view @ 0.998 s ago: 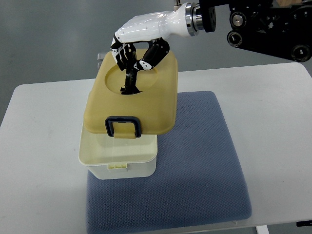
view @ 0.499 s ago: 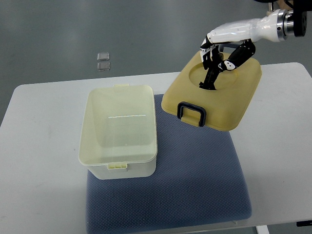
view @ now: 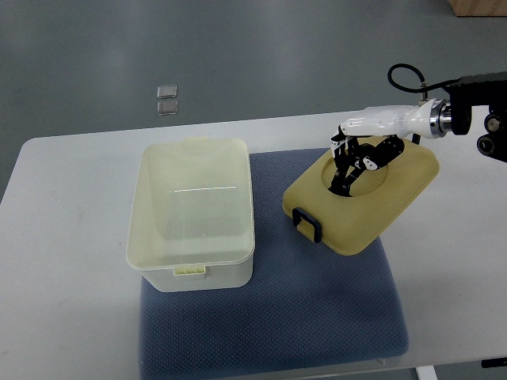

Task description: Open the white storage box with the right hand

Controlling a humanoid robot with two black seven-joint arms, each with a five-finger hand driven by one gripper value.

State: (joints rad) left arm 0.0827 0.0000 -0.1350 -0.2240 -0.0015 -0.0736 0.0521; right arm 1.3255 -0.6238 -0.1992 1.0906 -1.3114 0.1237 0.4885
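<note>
The white storage box (view: 192, 210) stands open on the left part of the blue mat (view: 317, 317), its inside bare. Its yellow lid (view: 366, 198), with a dark blue handle (view: 307, 222) at its near-left edge, lies low over the mat's right side, to the right of the box. My right hand (view: 350, 162) comes in from the right edge and is shut on the lid, fingers curled into the round recess on its top. Whether the lid rests fully on the mat I cannot tell. The left hand is out of view.
The white table (view: 63, 261) carries the mat and box. Two small clear squares (view: 166, 100) lie on the grey floor beyond the table's far edge. Dark robot hardware (view: 483, 127) shows at the right edge.
My right hand lifted the lid off the box, carried it to the right and brought it low over the mat's right side. The box now stands open.
</note>
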